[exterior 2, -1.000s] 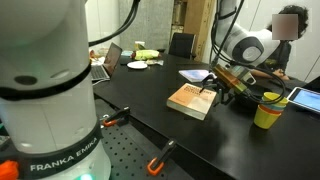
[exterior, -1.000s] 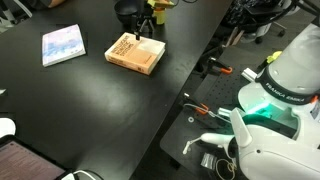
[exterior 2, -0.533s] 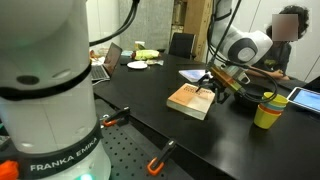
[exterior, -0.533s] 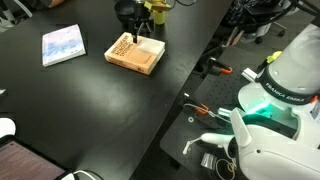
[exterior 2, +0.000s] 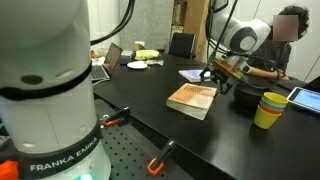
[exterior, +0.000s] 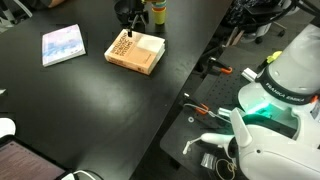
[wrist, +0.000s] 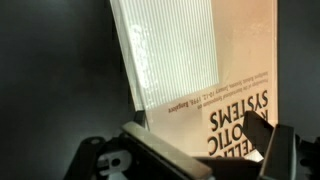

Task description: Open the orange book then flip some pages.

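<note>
The orange book [exterior: 135, 52] lies flat and closed on the black table [exterior: 70, 100], cover up. It also shows in the other exterior view [exterior 2: 192, 99]. My gripper [exterior: 130, 20] hangs just above the book's far end, also seen in an exterior view [exterior 2: 222, 72]. In the wrist view the cover with dark print [wrist: 235, 80] fills the frame, and a pale striped panel is printed on it. My two fingers [wrist: 210, 150] stand apart with the cover showing between them and hold nothing. The inside pages are hidden.
A thinner bluish-white book [exterior: 62, 44] lies further along the table. Stacked yellow cups [exterior 2: 268, 108] stand near the gripper. A laptop [exterior 2: 105, 65] and a plate [exterior 2: 137, 65] sit at the back. A person [exterior 2: 290, 25] sits behind. Red-handled tools [exterior: 210, 108] lie by my own arm's base [exterior: 275, 100].
My gripper has risen and drawn back from the book's far end. The book has stayed closed in the same place.
</note>
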Action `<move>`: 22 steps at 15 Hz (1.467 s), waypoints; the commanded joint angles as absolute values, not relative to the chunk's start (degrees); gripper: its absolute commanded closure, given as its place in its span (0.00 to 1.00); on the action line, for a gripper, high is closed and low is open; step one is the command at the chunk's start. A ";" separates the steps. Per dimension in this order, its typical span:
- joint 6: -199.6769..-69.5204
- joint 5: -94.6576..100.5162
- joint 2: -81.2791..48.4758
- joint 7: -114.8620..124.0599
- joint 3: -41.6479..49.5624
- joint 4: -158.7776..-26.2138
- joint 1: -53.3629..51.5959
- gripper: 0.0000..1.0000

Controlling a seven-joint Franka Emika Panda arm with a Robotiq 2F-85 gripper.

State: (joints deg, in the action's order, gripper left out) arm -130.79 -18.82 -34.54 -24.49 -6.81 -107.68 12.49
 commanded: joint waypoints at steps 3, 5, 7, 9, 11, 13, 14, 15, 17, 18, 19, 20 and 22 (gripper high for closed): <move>-122.90 -23.28 -32.57 -24.58 -8.74 -106.03 13.48 0.00; -120.59 -26.19 -32.67 -24.90 -9.08 -105.69 14.06 0.00; -119.19 -29.40 -31.65 -26.52 -9.72 -105.78 14.67 0.00; -118.39 -31.00 -30.28 -27.49 -9.90 -105.72 14.38 0.00; -117.42 -32.11 -28.87 -27.49 -9.95 -105.64 13.69 0.00; -115.32 -33.81 -27.62 -27.51 -10.60 -105.50 12.87 0.00; -114.20 -35.01 -27.32 -27.30 -10.86 -105.31 12.33 0.00; -113.13 -36.48 -26.98 -27.32 -11.22 -105.36 11.58 0.00; -114.48 -37.37 -25.51 -27.86 -11.50 -106.62 8.68 0.00; -114.87 -36.99 -24.97 -27.95 -11.61 -106.95 7.35 0.00; -115.43 -35.79 -24.35 -27.07 -11.47 -107.25 5.73 0.00; -116.08 -34.63 -23.66 -25.66 -11.13 -107.53 4.11 0.00; -116.37 -32.68 -22.62 -23.48 -11.00 -107.70 1.53 0.00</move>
